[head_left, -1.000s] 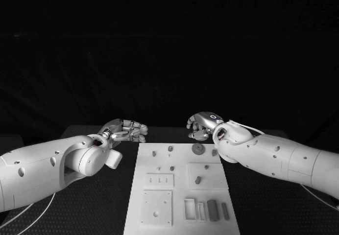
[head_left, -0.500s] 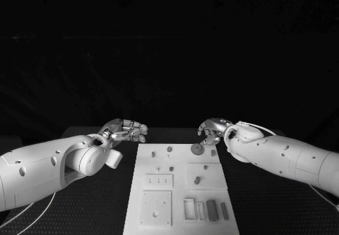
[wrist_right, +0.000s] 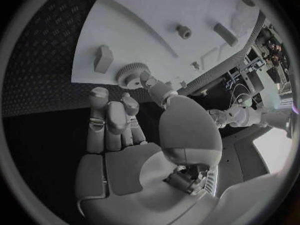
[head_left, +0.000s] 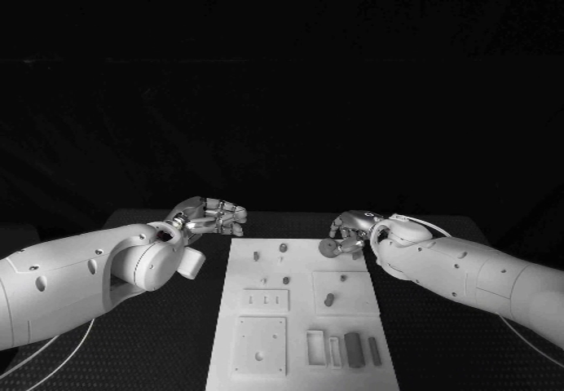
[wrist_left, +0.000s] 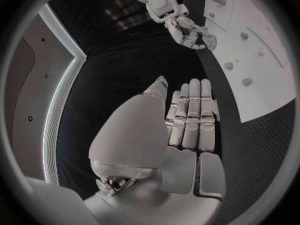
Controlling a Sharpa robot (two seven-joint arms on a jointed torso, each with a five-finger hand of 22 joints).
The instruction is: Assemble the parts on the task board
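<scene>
Black dotted tabletop [head_left: 447,342], dark room; white rectangular task board [head_left: 301,326] centred; right hand [head_left: 348,231] fingertips touching small grey toothed gear [wrist_right: 129,75] at board's far right corner, grasp unclear; left hand [wrist_left: 187,120] fingers extended, released

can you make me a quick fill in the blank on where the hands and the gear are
1. The gear lies on the white task ____.
2. The hand nearest the gear is the robot's ____ hand.
3. The left hand has its fingers stretched ____, holding nothing.

Missing words: board; right; straight
</scene>
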